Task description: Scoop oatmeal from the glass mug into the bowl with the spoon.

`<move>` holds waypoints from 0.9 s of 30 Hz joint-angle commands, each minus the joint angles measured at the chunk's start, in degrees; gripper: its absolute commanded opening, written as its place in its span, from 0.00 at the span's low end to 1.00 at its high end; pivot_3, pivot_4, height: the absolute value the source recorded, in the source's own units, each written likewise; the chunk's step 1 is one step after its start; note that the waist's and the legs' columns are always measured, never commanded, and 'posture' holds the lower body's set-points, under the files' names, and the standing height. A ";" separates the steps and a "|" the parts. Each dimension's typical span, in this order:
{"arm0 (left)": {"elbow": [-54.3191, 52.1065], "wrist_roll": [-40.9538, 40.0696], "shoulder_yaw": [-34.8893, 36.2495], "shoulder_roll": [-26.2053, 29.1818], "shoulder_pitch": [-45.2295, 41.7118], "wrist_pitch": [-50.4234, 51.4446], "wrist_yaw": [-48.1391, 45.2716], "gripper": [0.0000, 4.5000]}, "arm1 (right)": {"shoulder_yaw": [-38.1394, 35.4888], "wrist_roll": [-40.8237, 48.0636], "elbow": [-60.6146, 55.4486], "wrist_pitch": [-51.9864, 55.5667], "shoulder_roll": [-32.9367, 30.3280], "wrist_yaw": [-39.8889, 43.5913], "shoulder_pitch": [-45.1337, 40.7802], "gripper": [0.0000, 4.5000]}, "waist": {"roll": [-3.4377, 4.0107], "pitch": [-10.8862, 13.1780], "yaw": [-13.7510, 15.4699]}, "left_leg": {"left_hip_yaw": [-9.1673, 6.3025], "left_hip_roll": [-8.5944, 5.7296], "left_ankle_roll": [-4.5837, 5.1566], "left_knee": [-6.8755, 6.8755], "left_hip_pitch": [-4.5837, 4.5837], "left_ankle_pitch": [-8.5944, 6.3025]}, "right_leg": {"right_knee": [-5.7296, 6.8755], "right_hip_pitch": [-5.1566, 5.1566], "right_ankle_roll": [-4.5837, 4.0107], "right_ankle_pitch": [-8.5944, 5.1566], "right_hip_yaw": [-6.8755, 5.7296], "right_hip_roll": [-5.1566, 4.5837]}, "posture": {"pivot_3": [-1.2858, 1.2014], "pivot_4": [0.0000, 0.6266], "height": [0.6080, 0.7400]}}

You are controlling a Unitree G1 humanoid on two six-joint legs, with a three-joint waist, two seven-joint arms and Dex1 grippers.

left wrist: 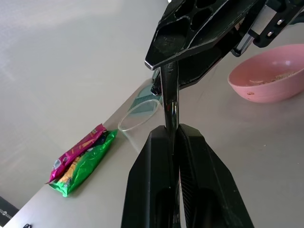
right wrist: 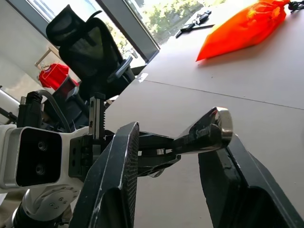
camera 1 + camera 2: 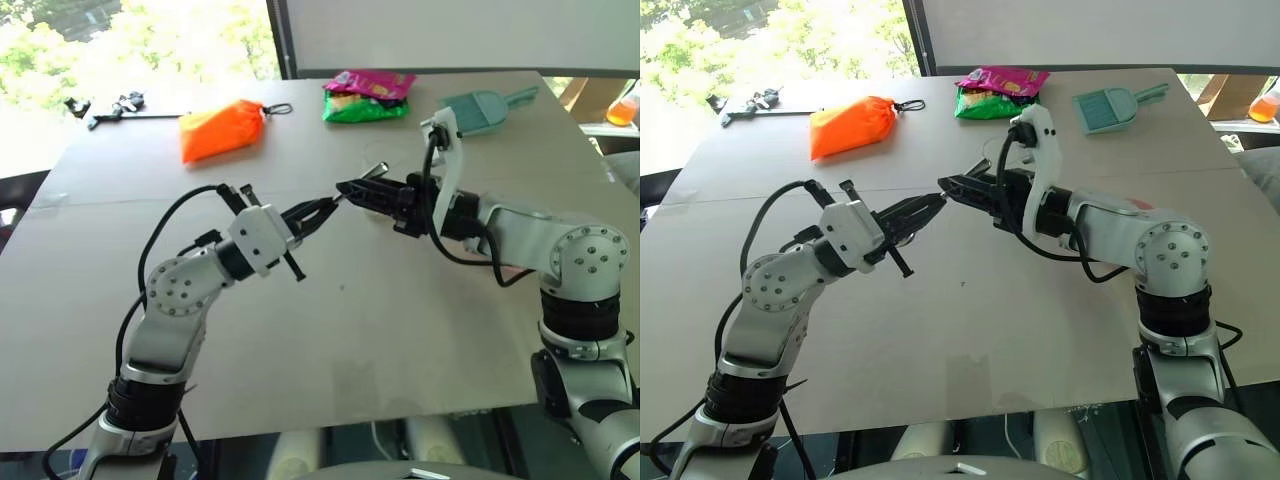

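Left gripper (image 1: pixel 173 142) clamped on the spoon (image 1: pixel 170 102) handle, held above the table (image 3: pixel 330 330). Right gripper (image 2: pixel 178 156) meets it, fingers around the spoon's end, a gap showing. Glass mug (image 1: pixel 137 114) and bowl (image 1: pixel 268 78) with oatmeal (image 1: pixel 280 76) just beyond.

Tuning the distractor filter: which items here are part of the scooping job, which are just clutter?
Job: slim silver metal spoon, clear glass mug, pale pink round bowl.
Clutter: orange fabric pouch, pink-green snack packet, teal plastic scoop, black tools.
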 commanded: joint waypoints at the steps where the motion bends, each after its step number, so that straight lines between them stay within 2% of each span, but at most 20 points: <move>1: -1.44 0.13 0.45 0.17 -0.66 -0.47 0.37 0.00 | -0.16 0.28 -0.87 -0.88 0.41 0.60 -0.41 0.33 | 0.00 0.00 0.00 | 0.00 0.00 0.00 0.00 0.00 0.00 | 0.00 0.00 0.00 0.00 0.00 0.00 | 0.52 0.24 1.00; 3: -1.46 0.13 0.34 0.17 -0.70 -0.48 0.25 0.00 | -0.08 0.10 -0.86 -0.96 0.68 0.47 -0.41 0.25 | 0.00 0.00 0.00 | 0.00 0.00 0.00 0.00 0.00 0.00 | 0.00 0.00 0.00 0.00 0.00 0.00 | 0.52 0.24 1.00; 5: -1.54 0.04 0.27 0.23 -0.66 -0.48 0.07 0.00 | -0.06 0.00 -0.91 -0.99 0.91 0.31 -0.33 0.04 | 0.00 0.00 0.00 | 0.00 0.00 0.00 0.00 0.00 0.00 | 0.00 0.00 0.00 0.00 0.00 0.00 | 0.52 0.24 1.00; 11: -1.82 -0.51 0.29 0.53 -0.36 -0.26 -0.53 0.00 | -0.40 0.11 -0.82 -1.00 1.17 -0.14 0.20 0.02 | 0.00 0.00 0.01 | 0.00 0.00 0.00 0.01 0.00 0.00 | 0.00 0.00 0.00 0.00 0.00 0.00 | 0.52 0.24 1.00; 14: -3.62 -8.19 2.07 1.08 0.13 5.93 -2.62 0.00 | -1.08 0.34 -0.51 -0.96 0.65 -0.47 0.82 0.02 | 0.00 0.00 0.00 | 0.00 0.00 0.00 0.01 0.00 0.00 | 0.00 0.00 0.00 0.00 0.00 0.00 | 0.52 0.24 1.00; 15: -4.83 -11.86 3.14 1.04 0.22 9.69 -2.25 0.13 | -1.71 0.96 -0.37 -0.98 0.18 -0.76 1.11 0.00 | 0.01 0.01 -0.01 | -0.01 0.01 0.00 0.01 0.00 0.00 | 0.01 0.00 0.00 0.00 0.00 0.00 | 0.52 0.24 1.00; 17: -6.73 -17.28 5.32 0.54 0.21 16.15 0.46 0.25 | -3.12 2.82 -0.34 -1.04 -1.09 -1.28 1.80 0.00 | 0.01 0.01 -0.02 | -0.11 0.01 0.00 0.01 0.00 0.00 | 0.00 -0.01 0.00 0.00 0.01 0.00 | 0.52 0.24 1.00; 19: -8.12 -22.10 7.98 -0.53 -0.04 22.58 5.06 0.49 | -4.72 5.71 -0.75 -0.95 -3.43 -1.50 3.13 0.00 | 0.00 0.01 0.03 | -0.26 0.00 0.00 0.04 -0.02 0.00 | -0.01 0.00 0.00 0.00 0.02 -0.02 | 0.52 0.24 1.00; 22: -8.10 -27.12 10.82 -2.59 -0.47 29.97 11.34 0.76 | -7.25 9.58 -2.80 0.63 -9.66 0.62 7.45 0.00 | 0.00 0.00 0.37 | -0.28 -0.02 0.01 0.08 -0.02 -0.01 | -0.02 0.04 0.00 0.00 0.00 -0.02 | 0.52 0.24 1.00; 24: -7.41 -28.39 10.99 -4.12 -1.46 33.99 15.10 0.76 | -8.84 10.68 -4.53 2.01 -15.46 3.22 11.28 0.00 | 0.00 0.01 0.66 | -0.14 -0.04 0.02 0.15 -0.08 -0.01 | -0.05 0.08 0.01 0.00 -0.08 -0.01 | 0.52 0.24 1.00; 27: -5.61 -25.85 8.01 -5.88 -3.22 36.04 17.64 0.76 | -11.35 11.76 -6.74 2.83 -22.51 7.00 16.01 0.00 | 0.01 0.02 0.65 | -0.07 -0.04 0.03 0.18 -0.10 -0.02 | -0.02 0.08 0.01 0.00 -0.06 0.01 | 0.52 0.24 1.00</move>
